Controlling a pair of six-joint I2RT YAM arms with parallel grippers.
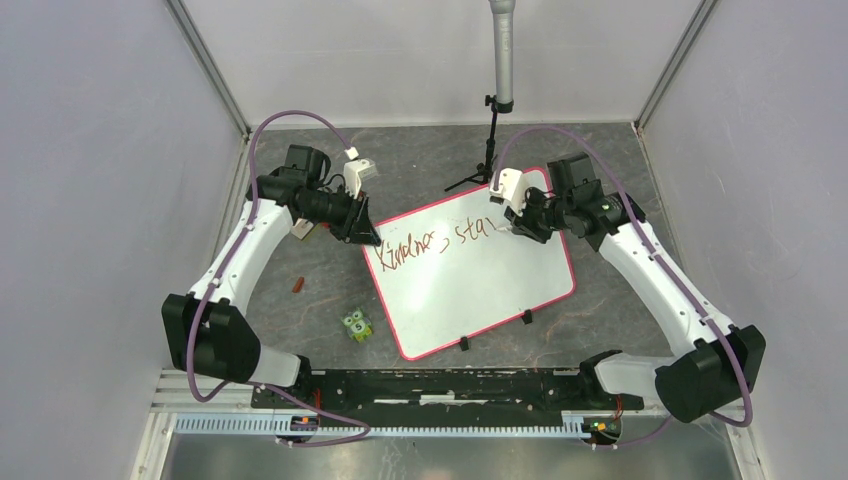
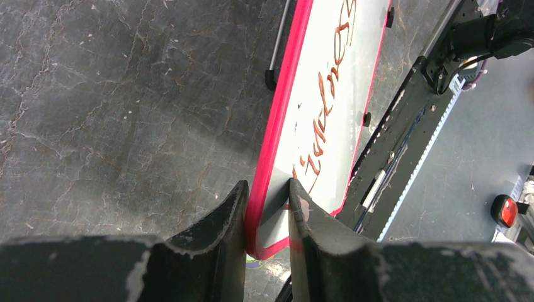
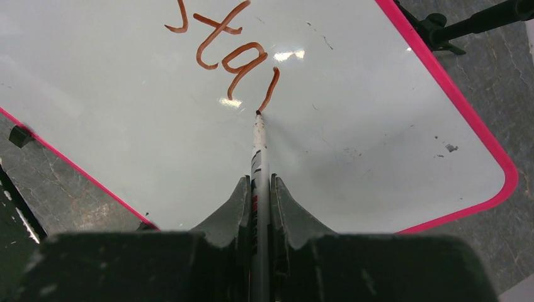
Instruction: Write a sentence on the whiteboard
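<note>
The whiteboard (image 1: 480,275) with its red-pink frame lies tilted on the dark table. Brownish-red script (image 1: 432,241) reads roughly "Kindness sta" plus one more stroke, in a single line. My left gripper (image 1: 368,236) is shut on the board's far left corner; in the left wrist view (image 2: 267,192) its jaws pinch the pink frame (image 2: 277,126). My right gripper (image 1: 521,226) is shut on a white marker (image 3: 259,157). The marker's tip (image 3: 257,113) touches the board (image 3: 352,145) at the foot of the last stroke.
A small green owl toy (image 1: 357,325) and a red cap-like piece (image 1: 297,285) lie left of the board. A black stand (image 1: 486,160) with a grey pole rises behind the board. A black rail (image 1: 440,385) runs along the near edge. Grey walls enclose the table.
</note>
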